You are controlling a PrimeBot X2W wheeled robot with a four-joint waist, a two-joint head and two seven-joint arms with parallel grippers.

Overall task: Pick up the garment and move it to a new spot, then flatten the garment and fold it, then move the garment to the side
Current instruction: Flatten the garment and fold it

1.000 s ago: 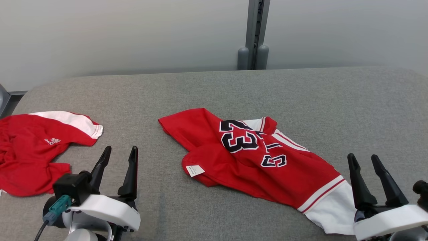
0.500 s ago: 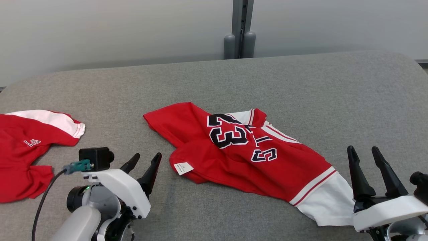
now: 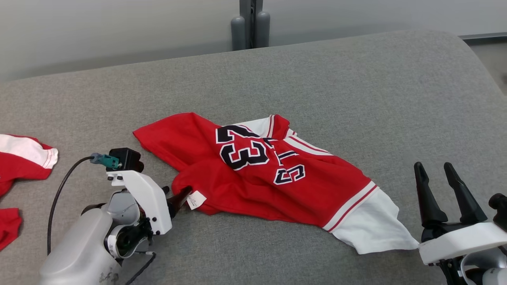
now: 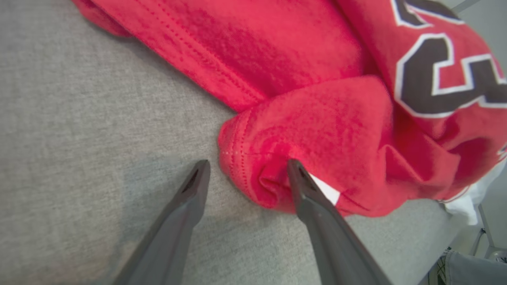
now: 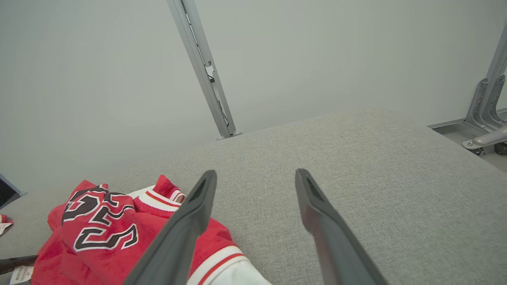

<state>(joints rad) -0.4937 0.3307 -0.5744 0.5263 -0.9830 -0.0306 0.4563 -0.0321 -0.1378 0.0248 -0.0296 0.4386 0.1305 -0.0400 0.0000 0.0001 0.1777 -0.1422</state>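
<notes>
The shirt (image 3: 277, 186) lies crumpled on the table (image 3: 356, 99) — soft, light and floppy, we judge. Our left gripper (image 4: 247, 162), spread wide, straddles its hemmed corner, a good hold; our right gripper (image 3: 433, 166) — spread too — is empty, like the left.

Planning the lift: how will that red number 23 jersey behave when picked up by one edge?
Probably floppy: the jersey lies crumpled in soft folds, so it should drape from the left gripper. Likely light, the fabric looks thin. Its open jaws straddle a bunched hem, so several layers may lift.
</notes>
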